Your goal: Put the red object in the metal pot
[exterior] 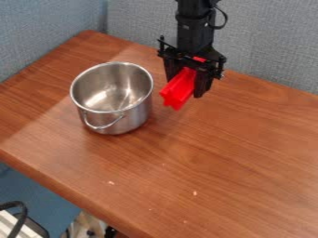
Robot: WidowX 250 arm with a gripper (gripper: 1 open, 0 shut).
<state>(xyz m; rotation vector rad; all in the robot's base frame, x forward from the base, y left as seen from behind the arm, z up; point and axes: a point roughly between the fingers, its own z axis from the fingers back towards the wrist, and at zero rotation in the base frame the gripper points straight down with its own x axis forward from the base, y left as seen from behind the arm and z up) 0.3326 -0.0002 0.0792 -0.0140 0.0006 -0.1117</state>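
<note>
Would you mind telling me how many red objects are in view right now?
1. The red object is held in the hand above the table, just right of the metal pot.
</note>
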